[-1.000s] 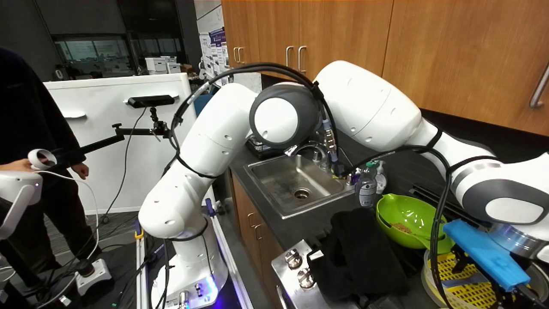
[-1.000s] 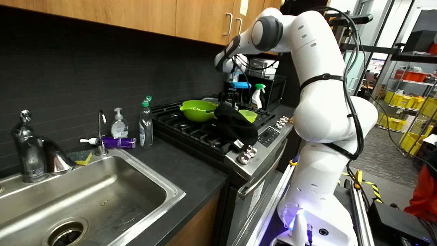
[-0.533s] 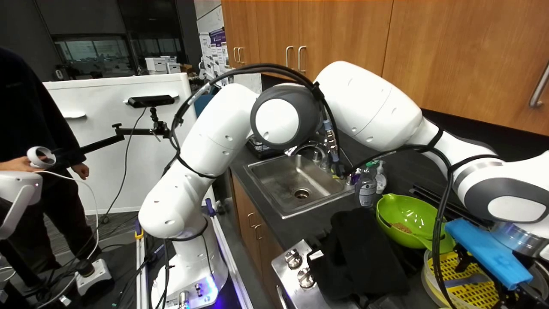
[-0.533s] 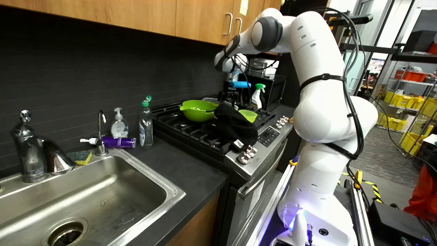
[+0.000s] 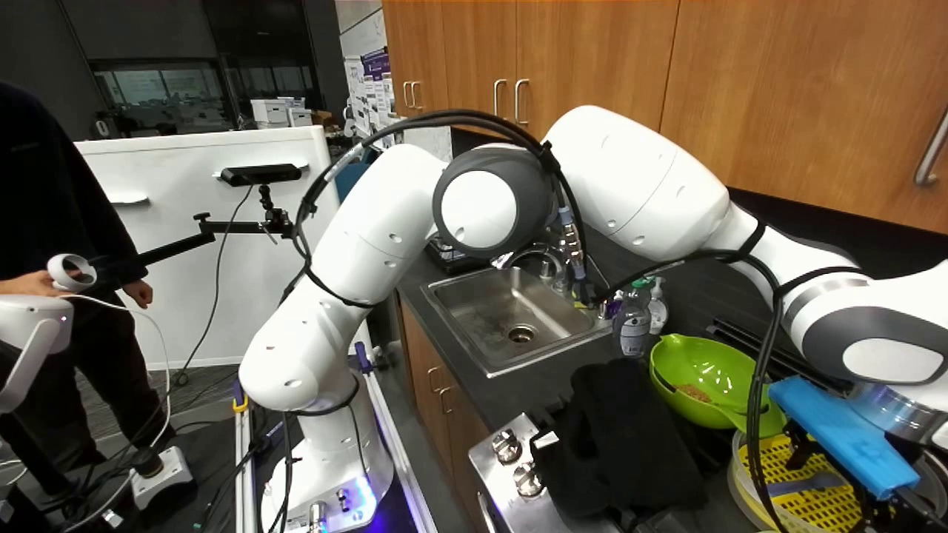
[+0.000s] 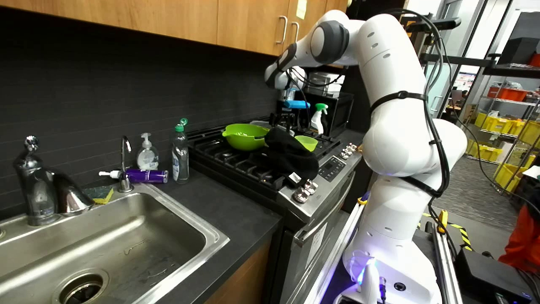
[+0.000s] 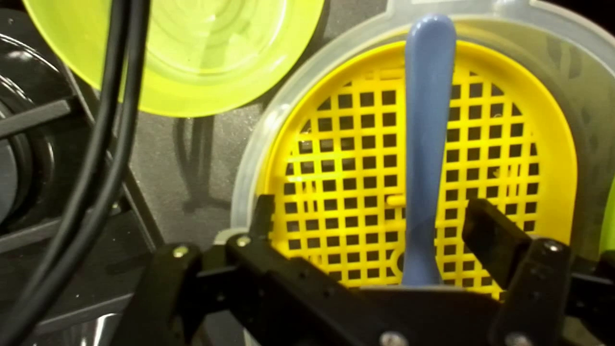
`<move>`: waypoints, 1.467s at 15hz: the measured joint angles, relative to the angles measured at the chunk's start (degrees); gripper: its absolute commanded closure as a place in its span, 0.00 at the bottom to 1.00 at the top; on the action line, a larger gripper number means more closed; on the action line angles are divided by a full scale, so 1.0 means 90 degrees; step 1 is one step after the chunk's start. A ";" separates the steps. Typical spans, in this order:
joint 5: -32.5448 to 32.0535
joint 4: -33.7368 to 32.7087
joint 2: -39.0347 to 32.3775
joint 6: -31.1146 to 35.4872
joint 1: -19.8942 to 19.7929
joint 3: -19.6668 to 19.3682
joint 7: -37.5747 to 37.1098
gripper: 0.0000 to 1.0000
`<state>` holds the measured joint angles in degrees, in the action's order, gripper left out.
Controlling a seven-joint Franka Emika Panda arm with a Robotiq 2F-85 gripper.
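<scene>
Blue utensil point(image 7: 429, 120) lies lengthwise on yellow grid tray point(image 7: 353, 175), lower end hidden by gripper point(image 7: 371, 202). Wrist view, left to right: stove grate point(image 7: 36, 117), light green bowl point(image 7: 240, 91), clear container point(image 7: 259, 144) around the tray; jaws wide, holding nothing, one either side of utensil. In an exterior view, left to right: sink point(image 5: 496, 311), black cloth point(image 5: 622, 437), green bowl point(image 5: 718, 363) with brown bits point(image 5: 694, 392) inside.

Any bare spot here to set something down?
Yes: the dark counter between sink and stove, in front of the green-capped bottle. The stove is crowded: green bowl, black cloth, and, below the open tool, a yellow grid tray crossed by a blue utensil.
</scene>
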<state>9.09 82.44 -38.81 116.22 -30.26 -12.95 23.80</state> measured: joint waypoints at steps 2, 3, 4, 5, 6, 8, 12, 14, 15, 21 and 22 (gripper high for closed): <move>0.0000 0.0002 -0.0001 -0.0004 0.0000 0.0001 -0.0012 0.00; 0.0000 0.0003 -0.0001 -0.0008 0.0000 0.0002 -0.0020 0.00; 0.0000 0.0006 -0.0002 -0.0013 0.0000 0.0005 -0.0037 0.00; 0.0000 0.0011 -0.0002 -0.0018 0.0000 0.0007 -0.0053 0.00; 0.0000 0.0016 -0.0002 -0.0024 0.0001 0.0011 -0.0063 0.00; 0.0000 0.0031 -0.0002 -0.0029 0.0002 0.0022 -0.0073 0.00; 0.0000 0.0079 -0.0001 -0.0029 0.0008 0.0065 -0.0077 0.00; 0.0000 0.0108 -0.0001 -0.0029 0.0020 0.0074 -0.0079 0.00; 0.0000 0.0118 -0.0001 -0.0029 0.0022 0.0079 -0.0079 0.25; 0.0000 0.0159 0.0001 -0.0029 0.0022 0.0089 -0.0079 0.62; 0.0000 0.0159 0.0001 -0.0029 0.0022 0.0089 -0.0079 0.69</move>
<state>9.09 83.87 -38.80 115.96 -30.07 -12.14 23.09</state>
